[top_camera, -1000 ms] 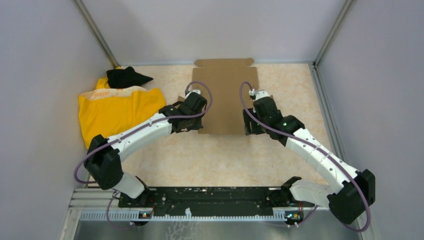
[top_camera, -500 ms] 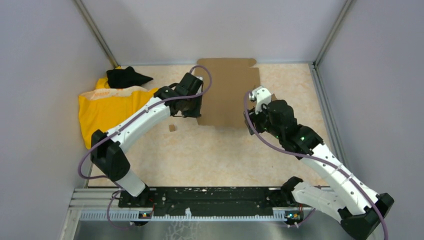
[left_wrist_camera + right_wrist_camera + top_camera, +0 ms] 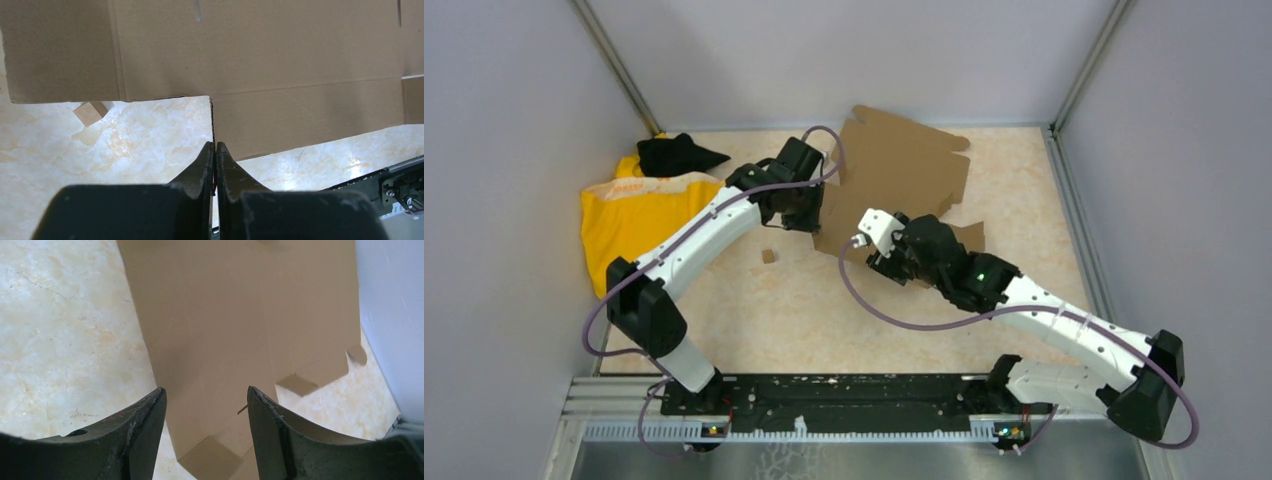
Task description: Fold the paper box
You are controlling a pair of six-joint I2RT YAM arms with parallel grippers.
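The paper box is lying unfolded and askew at the table's far middle. The left gripper is pinching its left edge between closed jaws. The right gripper is hovering over it, jaws apart.

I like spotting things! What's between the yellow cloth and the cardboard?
Top view: the left arm and a tiny wooden block on the table, between yellow cloth and paper box.

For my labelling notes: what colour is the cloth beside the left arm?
Yellow cloth, left of the paper box; the top external view shows it best.
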